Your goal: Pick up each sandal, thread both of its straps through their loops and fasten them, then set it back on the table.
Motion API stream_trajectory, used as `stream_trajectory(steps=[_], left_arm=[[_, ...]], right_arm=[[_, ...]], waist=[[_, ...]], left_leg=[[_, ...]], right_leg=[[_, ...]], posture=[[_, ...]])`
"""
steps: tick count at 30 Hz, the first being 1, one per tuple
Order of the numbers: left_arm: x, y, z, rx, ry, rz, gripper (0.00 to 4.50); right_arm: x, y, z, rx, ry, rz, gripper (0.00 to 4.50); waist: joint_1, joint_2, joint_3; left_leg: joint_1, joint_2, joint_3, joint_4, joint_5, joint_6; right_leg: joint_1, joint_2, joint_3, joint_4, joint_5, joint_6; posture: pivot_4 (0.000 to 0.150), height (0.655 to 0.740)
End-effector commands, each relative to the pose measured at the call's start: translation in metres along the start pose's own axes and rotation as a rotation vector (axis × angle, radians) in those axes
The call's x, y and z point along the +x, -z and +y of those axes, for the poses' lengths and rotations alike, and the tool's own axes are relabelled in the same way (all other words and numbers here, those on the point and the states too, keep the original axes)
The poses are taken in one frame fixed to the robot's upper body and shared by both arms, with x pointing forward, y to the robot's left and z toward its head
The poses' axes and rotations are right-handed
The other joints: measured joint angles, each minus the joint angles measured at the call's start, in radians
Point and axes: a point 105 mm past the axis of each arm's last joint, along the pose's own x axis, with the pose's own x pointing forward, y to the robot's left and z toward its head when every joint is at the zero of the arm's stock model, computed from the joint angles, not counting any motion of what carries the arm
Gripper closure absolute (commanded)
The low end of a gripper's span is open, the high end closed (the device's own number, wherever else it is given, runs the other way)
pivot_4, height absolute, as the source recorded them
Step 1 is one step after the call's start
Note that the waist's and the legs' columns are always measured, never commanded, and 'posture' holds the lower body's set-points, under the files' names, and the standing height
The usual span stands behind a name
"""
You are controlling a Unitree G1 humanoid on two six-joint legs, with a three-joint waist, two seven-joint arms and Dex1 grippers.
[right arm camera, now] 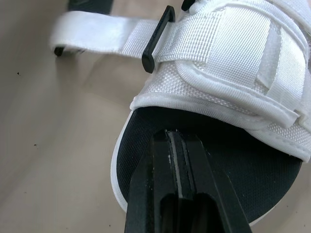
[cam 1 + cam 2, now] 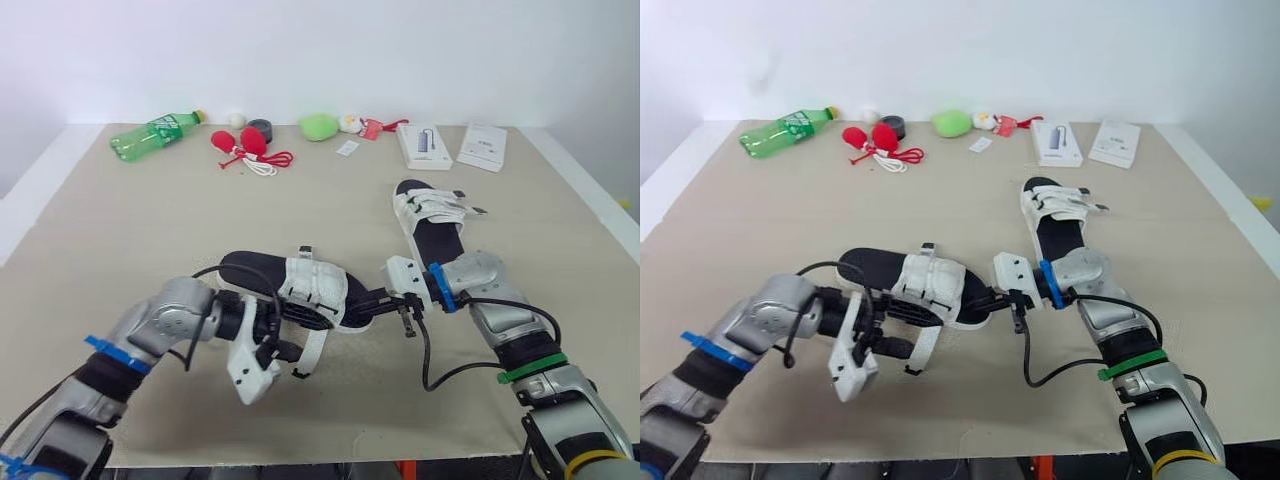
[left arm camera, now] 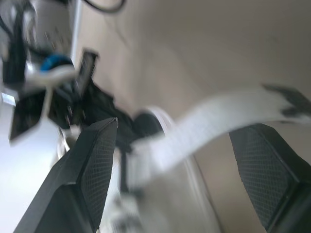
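Note:
A white-strapped sandal with a black footbed (image 2: 300,285) lies on the beige table (image 2: 120,230), between my two grippers. My right gripper (image 2: 372,300) is shut on its toe end; in the right wrist view the fingers (image 1: 181,160) lie pressed together over the footbed. One strap (image 1: 97,34) runs through a black loop (image 1: 158,41). The loose strap (image 2: 312,350) sticks out. My left gripper (image 3: 174,127) is open, with that strap (image 3: 214,121) passing between its fingers. A second sandal (image 2: 432,215) lies flat on the table behind my right arm.
Along the far edge lie a green bottle (image 2: 155,133), red balls with a cord (image 2: 248,148), a green lump (image 2: 319,126), a white box (image 2: 424,146) and a booklet (image 2: 483,146). Bare tabletop spreads left of the sandals.

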Motion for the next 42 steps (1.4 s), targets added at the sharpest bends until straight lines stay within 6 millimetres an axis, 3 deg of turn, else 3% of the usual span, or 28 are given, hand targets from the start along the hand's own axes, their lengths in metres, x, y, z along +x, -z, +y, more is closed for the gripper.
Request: stream_trajectory(steps=[1,3,9,11,15,20,24,30,34,38,42], left_arm=[[0.004,-0.005,0.005,0.034,-0.001,-0.038,1.23],[0.005,-0.006,0.006,0.033,0.002,-0.051,1.5],[0.004,-0.005,0.003,-0.019,0.002,-0.046,3.93],[0.003,-0.003,0.01,-0.098,-0.054,-0.045,4.36],[-0.001,0.0,0.025,-0.279,-0.147,-0.06,4.36],[-0.015,0.008,0.056,-0.814,-0.28,-0.188,4.36],[-0.027,0.028,0.079,-1.089,-0.364,-0.249,4.36],[-0.031,0.069,0.105,-1.198,-0.449,-0.214,4.36],[-0.022,0.091,0.095,-1.238,-0.431,-0.14,4.36],[-0.011,0.1,0.079,-1.249,-0.388,-0.086,4.36],[-0.004,0.104,0.077,-1.222,-0.38,-0.08,4.36]], right_arm=[[-0.002,0.014,0.008,0.047,-0.009,0.054,4.5],[-0.002,0.014,0.009,0.05,-0.006,0.056,4.5],[-0.003,0.015,0.008,0.054,-0.001,0.062,4.5],[-0.004,0.015,0.008,0.054,0.0,0.064,4.5],[-0.003,0.015,0.006,0.053,0.001,0.064,4.5],[-0.002,0.014,0.004,0.05,0.001,0.063,4.5],[-0.001,0.014,0.002,0.046,0.002,0.064,4.5],[0.0,0.013,0.001,0.042,0.008,0.06,4.5],[0.0,0.013,0.0,0.039,0.017,0.056,4.5],[-0.001,0.013,0.001,0.042,0.03,0.055,4.5],[0.0,0.014,0.003,0.043,0.029,0.054,4.5]], waist=[[0.001,0.0,0.0],[0.004,0.0,0.0],[0.006,0.0,0.0],[0.008,0.0,0.0],[0.008,0.0,0.0],[0.007,0.0,0.0],[0.007,0.0,0.0],[0.008,0.0,0.0],[0.01,0.001,0.0],[0.011,0.001,0.0],[0.014,0.001,0.0]], left_leg=[[0.0,0.0,0.0,0.0,0.0,0.0],[0.0,0.0,0.0,0.0,0.0,0.0],[0.0,0.0,0.0,0.0,0.0,0.0],[0.0,0.0,0.0,0.0,0.0,0.0],[0.0,0.0,0.0,0.0,0.0,0.0],[0.001,0.0,-0.001,0.0,0.0,0.0],[0.001,0.0,-0.002,0.002,0.001,0.002],[0.0,0.0,-0.003,0.003,0.001,0.002],[-0.001,-0.001,-0.003,0.005,0.001,0.002],[-0.001,-0.001,-0.004,0.003,0.001,0.002],[-0.001,-0.001,-0.004,0.003,0.001,0.002]], right_leg=[[0.0,0.0,0.0,0.0,0.0,0.0],[0.0,0.0,0.0,0.0,0.0,0.0],[0.0,0.0,0.0,0.0,0.0,0.0],[0.0,0.0,0.0,0.0,0.0,0.0],[0.0,0.0,0.0,0.001,0.0,0.0],[0.001,0.0,0.0,0.001,0.0,0.0],[0.001,0.001,-0.002,0.002,0.0,0.0],[0.001,0.001,-0.003,0.002,0.001,0.001],[0.0,0.001,-0.003,0.002,0.002,0.002],[0.0,0.002,-0.003,0.002,0.002,0.005],[0.001,0.002,-0.003,0.002,0.002,0.003]], posture=[[0.15,0.74],[0.15,0.74],[0.15,0.74],[0.15,0.74],[0.15,0.74],[0.15,0.74],[0.15,0.74],[0.15,0.74],[0.15,0.74],[0.15,0.74],[0.15,0.74]])
